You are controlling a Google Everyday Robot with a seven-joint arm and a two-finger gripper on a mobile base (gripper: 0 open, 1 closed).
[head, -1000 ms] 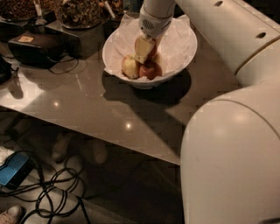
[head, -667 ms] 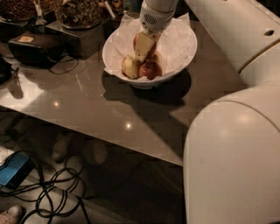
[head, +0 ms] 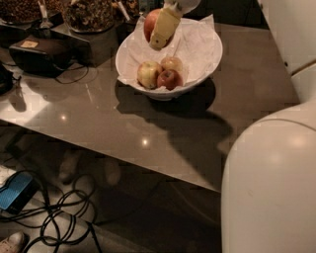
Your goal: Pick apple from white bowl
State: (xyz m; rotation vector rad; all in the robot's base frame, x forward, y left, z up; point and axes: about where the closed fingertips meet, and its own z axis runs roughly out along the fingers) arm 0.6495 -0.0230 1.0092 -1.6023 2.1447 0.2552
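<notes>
Red, round apple (head: pixel 149 22) clamped between the fingers of the pale two-finger gripper (head: pixel 157 30), hanging above the far left rim of the wide white paper-lined bowl (head: pixel 165 92). Down in the bowl, touching one another: a yellow-green apple (head: pixel 149 74), a smaller dark red apple (head: pixel 169 79), a paler reddish apple (head: pixel 172 63) behind. Beneath, a glossy grey-brown tabletop (head: pixel 98 108); dark containers of nuts (head: pixel 89 15) far left.

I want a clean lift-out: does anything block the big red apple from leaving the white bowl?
Nothing visible does. The claw holds the large round red apple in the air above the far side of the wide, paper-lined white bowl. The three other apples lie below in the bowl, apart from it.
</notes>
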